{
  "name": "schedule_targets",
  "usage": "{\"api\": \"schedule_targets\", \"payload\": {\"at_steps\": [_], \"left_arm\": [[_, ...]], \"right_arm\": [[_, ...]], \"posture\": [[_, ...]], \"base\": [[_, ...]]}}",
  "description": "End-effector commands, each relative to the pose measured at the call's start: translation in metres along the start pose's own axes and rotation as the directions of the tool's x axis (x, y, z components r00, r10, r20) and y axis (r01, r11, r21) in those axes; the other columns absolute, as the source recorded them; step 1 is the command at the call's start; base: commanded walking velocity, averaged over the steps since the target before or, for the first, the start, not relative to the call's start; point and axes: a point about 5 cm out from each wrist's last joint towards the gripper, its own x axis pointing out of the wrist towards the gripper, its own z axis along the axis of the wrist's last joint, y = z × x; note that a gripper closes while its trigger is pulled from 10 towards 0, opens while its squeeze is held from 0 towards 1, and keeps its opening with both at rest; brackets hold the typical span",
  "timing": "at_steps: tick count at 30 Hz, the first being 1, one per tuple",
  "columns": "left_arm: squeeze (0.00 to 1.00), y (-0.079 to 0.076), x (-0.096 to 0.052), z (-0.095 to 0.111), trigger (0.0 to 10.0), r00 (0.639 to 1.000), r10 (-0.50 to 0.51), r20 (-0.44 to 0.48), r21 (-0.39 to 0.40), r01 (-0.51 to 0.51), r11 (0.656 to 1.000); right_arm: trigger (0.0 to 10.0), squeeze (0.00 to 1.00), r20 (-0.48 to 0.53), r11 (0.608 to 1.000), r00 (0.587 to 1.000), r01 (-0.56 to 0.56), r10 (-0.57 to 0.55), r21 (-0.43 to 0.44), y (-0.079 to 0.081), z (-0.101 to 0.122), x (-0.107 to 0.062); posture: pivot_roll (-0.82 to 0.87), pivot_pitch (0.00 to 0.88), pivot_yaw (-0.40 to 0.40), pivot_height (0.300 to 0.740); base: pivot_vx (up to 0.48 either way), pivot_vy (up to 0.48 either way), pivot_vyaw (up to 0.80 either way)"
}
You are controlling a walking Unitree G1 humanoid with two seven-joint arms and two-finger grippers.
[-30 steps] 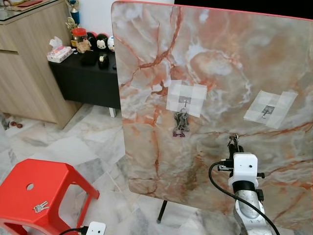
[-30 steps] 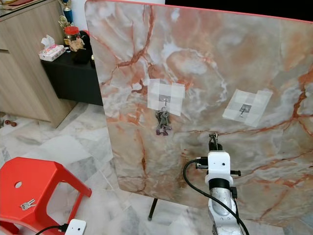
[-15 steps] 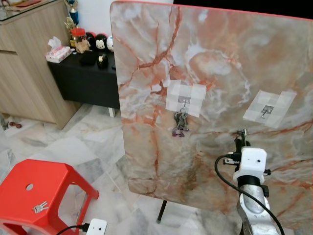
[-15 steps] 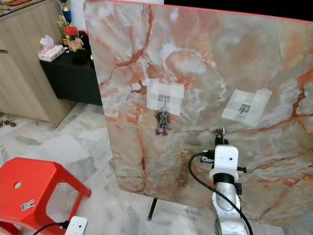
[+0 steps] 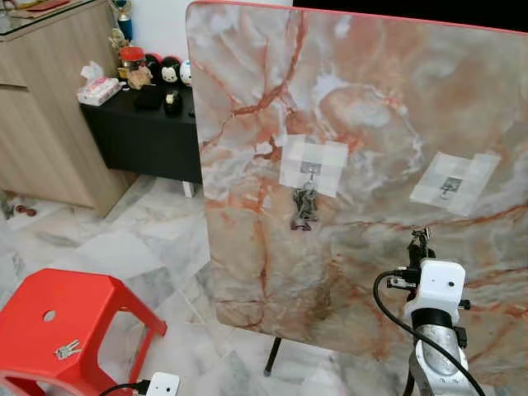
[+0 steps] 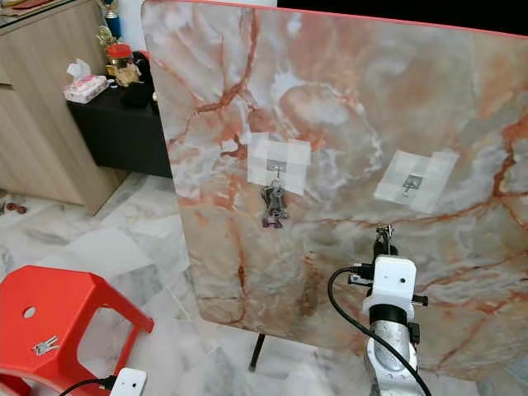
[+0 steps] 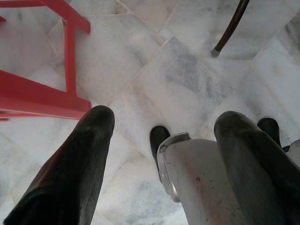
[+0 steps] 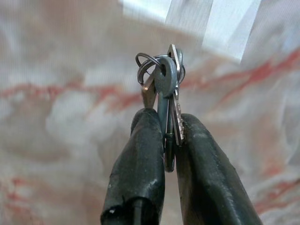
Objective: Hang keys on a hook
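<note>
Upright, keys (image 8: 165, 89) pinched between right gripper (image 8: 168, 140) jaws.

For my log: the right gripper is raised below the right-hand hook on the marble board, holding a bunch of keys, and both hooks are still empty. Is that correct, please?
Not quite. The right gripper does hold a bunch of keys below the right-hand hook, but only that hook is empty. The left-hand hook on the marble board already carries hung keys, as the left eye view shows.
</note>
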Motion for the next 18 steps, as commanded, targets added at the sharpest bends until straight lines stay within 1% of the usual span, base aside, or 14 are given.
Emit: {"api": "schedule_targets", "payload": {"at_steps": [1,3,8,18], "left_arm": [[0.0,0.001,-0.001,-0.004,10.0,1.0,-0.002,-0.017,0.014,0.003,1.0],[0.0,0.001,-0.001,-0.005,10.0,1.0,-0.003,-0.02,0.014,0.003,1.0],[0.0,0.0,-0.001,-0.005,10.0,1.0,-0.004,-0.022,0.014,0.004,1.0],[0.0,0.0,-0.001,-0.006,10.0,1.0,-0.003,-0.03,0.017,0.003,1.0]], "right_arm": [[10.0,0.0,0.051,1.0,0.999,0.012,-0.013,0.015,-0.002,0.014,0.007],[10.0,0.0,0.077,1.0,0.997,0.001,-0.003,0.027,0.0,0.022,0.012],[10.0,0.0,0.105,0.999,0.994,-0.016,0.012,0.033,0.005,0.033,0.017],[10.0,0.0,0.112,0.999,0.994,-0.01,0.004,0.045,0.005,0.038,0.017]], "posture": [[0.04,0.0,-0.061,0.74],[0.04,0.0,-0.061,0.74],[0.04,0.0,-0.062,0.74],[0.05,0.0,-0.062,0.74]], "base": [[0.0,0.0,0.0],[0.0,0.0,0.0],[0.0,0.0,0.0],[0.0,0.0,0.0]]}}
